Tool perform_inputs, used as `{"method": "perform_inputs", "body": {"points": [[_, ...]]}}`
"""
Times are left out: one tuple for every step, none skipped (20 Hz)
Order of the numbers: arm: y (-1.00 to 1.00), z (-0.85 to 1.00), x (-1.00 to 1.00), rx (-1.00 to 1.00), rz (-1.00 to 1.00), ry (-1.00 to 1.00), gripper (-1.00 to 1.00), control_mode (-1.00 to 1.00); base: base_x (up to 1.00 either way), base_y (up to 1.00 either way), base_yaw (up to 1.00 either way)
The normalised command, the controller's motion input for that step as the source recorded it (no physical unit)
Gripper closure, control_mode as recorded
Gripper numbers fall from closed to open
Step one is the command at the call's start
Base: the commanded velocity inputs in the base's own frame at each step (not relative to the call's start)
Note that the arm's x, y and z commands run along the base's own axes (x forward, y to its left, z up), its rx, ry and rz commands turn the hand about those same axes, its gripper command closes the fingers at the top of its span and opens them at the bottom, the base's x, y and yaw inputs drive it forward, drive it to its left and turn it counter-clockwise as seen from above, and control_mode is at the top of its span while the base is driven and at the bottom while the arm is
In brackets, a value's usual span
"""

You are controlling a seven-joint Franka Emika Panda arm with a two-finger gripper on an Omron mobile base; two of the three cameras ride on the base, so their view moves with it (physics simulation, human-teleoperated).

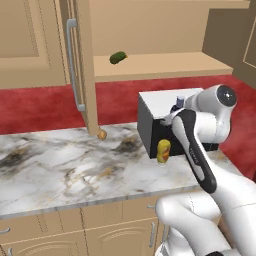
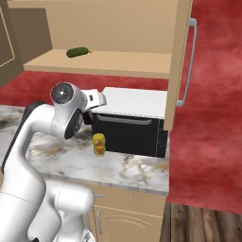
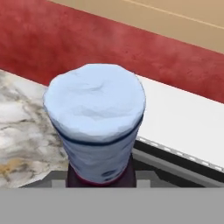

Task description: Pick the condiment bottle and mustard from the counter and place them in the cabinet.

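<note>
Gripper at the bottle beside the microwave
Bottle cap sits right before the camera; finger state cannot be told. Mustard stands on the counter.

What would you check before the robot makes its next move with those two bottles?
1. Condiment bottle in the hand: the cap is right before the hand camera, but the fingers are hidden. Cannot tell.
2. Mustard upright on the counter before the microwave: ok.
3. Cabinet door open, shelf reachable: ok.
4. Room on the shelf: a green pickle-like thing lies at one side, with bare shelf beside it: ok.
5. Both bottles in the cabinet: not ok, neither is there yet.
</note>
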Motion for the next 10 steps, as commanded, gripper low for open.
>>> {"method": "perform_inputs", "body": {"points": [[0.00,0.43,-0.05,0.00,-0.22,-0.07,1.00,-1.00,0.00,0.00,0.00],[0.00,0.47,-0.07,0.00,-0.22,-0.07,1.00,-1.00,0.00,0.00,0.00],[0.00,0.51,-0.01,0.00,-0.20,-0.07,1.00,-1.00,0.00,0.00,0.00],[-0.02,0.52,0.00,0.00,-0.16,-0.07,1.00,-1.00,0.00,0.00,0.00],[-0.11,0.50,0.00,0.00,-0.17,-0.07,1.00,-1.00,0.00,0.00,0.00],[-0.11,0.51,0.00,0.00,-0.15,-0.08,1.00,-1.00,0.00,0.00,0.00],[-0.19,0.51,0.00,0.00,-0.13,-0.08,1.00,-1.00,0.00,0.00,0.00],[-0.19,0.49,0.00,0.00,-0.12,-0.09,1.00,-1.00,0.00,0.00,0.00],[-0.16,0.46,0.00,0.00,-0.11,-0.08,1.00,-1.00,0.00,0.00,0.00],[-0.14,0.42,0.00,0.00,-0.11,-0.08,1.00,-1.00,0.00,0.00,0.00]]}}
